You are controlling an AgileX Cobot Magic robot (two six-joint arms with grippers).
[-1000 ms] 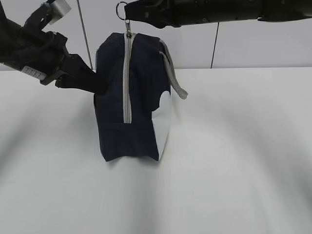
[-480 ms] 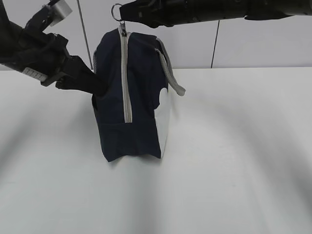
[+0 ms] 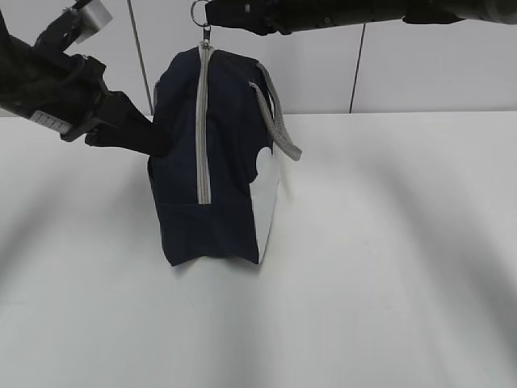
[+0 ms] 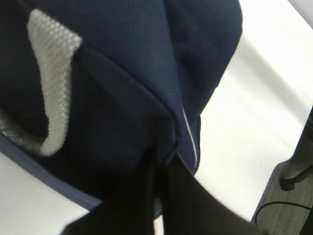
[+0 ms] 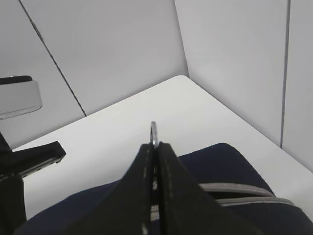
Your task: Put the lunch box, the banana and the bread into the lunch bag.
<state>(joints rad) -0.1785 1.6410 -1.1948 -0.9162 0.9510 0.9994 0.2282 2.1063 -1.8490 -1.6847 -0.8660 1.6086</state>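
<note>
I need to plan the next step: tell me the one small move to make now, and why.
Probably keep drawing the ring pull along the grey zipper with the right tool, which is shut on it. The zipper looks closed down the lunch bag's visible side, and the left tool is clamped on the bag's fabric, bracing it. No food is in view.

I work over a plain white table (image 3: 388,267) with a matte top, soft grey shadows lying across it. Behind it stands a pale wall of flat panels (image 3: 436,69), split by thin dark vertical seams (image 3: 355,69). Past the table's edge, my left wrist view shows grey floor (image 4: 286,208) with a dark cable (image 4: 274,203) lying on it.
</note>
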